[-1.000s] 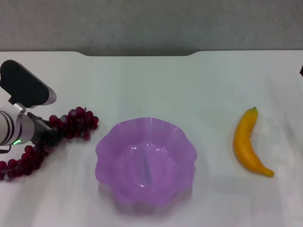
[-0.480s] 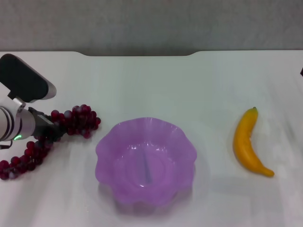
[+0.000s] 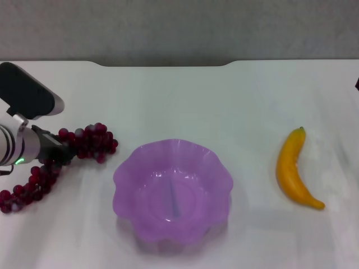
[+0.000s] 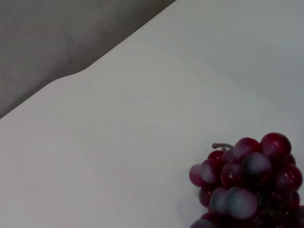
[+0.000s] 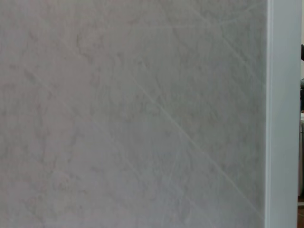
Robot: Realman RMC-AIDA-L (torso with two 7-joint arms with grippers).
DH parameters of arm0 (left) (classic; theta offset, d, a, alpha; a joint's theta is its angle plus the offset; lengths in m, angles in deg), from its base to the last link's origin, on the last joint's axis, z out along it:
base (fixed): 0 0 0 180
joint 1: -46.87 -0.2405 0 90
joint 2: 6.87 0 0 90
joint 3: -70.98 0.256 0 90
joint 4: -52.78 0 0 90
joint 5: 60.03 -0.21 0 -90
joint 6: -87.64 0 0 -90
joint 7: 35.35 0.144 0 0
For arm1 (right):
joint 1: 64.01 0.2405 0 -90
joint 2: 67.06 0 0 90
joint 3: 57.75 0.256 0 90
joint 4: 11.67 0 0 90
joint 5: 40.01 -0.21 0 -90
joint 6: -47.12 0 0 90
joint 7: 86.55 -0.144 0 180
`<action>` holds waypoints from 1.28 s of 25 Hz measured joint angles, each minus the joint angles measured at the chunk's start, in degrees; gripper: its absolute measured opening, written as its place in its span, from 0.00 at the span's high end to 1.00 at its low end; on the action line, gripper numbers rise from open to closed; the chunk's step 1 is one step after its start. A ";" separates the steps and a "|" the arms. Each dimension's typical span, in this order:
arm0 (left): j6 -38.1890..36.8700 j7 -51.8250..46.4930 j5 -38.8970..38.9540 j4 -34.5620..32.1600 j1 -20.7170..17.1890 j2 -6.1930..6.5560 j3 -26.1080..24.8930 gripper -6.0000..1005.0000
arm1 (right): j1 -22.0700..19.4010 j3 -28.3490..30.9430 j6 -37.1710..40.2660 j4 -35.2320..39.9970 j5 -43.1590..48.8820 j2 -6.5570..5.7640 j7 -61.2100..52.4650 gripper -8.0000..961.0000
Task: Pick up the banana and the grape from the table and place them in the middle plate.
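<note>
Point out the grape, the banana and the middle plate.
grape (image 3: 90,143): head view, upper clump of the bunch by the left claw.
banana (image 3: 290,171): head view, middle of its yellow body.
middle plate (image 3: 126,174): head view, left side of its scalloped purple rim.

Dark red grape (image 3: 84,143), translucent purple middle plate (image 3: 126,174), yellow-orange banana (image 3: 291,171), white table (image 3: 224,106)

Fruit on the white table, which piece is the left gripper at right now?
The long bunch of dark red-purple grapes, left of the purple scalloped plate. The left gripper sits in it; the curved yellow banana lies alone on the right.
</note>
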 joint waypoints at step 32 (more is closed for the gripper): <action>19.60 -5.44 2.12 37.57 -9.97 -0.21 1.85 0.62 | -0.47 0.00 0.00 -0.01 -0.15 -0.09 0.00 0.08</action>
